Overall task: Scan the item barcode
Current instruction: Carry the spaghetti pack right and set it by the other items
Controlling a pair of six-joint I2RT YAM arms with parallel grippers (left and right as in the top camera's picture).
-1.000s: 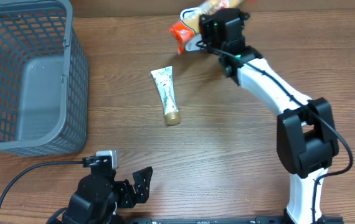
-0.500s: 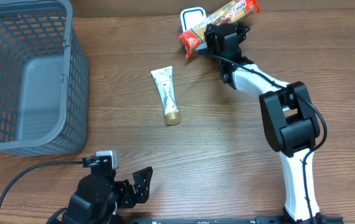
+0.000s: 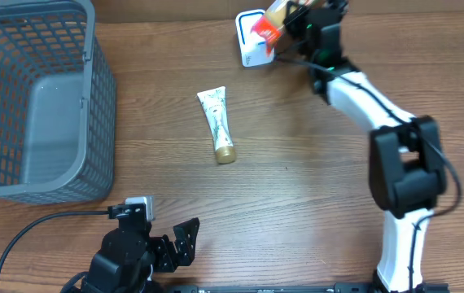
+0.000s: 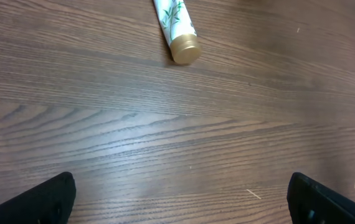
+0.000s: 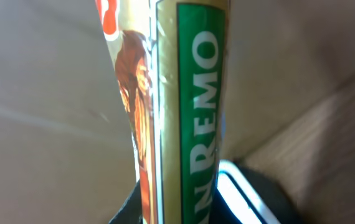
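The snack packet [image 5: 190,112] and basket [image 3: 100,106] run past picture edges.

Green-and-gold packet [image 5: 190,124], grey basket [image 3: 102,122], white tube [image 3: 216,122]

The black left arm [image 3: 122,259] crouches folded low, its left gripper [image 3: 183,241] spread wide, while the white-and-black right arm [image 3: 361,88] reaches far forward, its right gripper [image 3: 291,16] clamped on a red-and-gold snack packet [image 3: 269,21].
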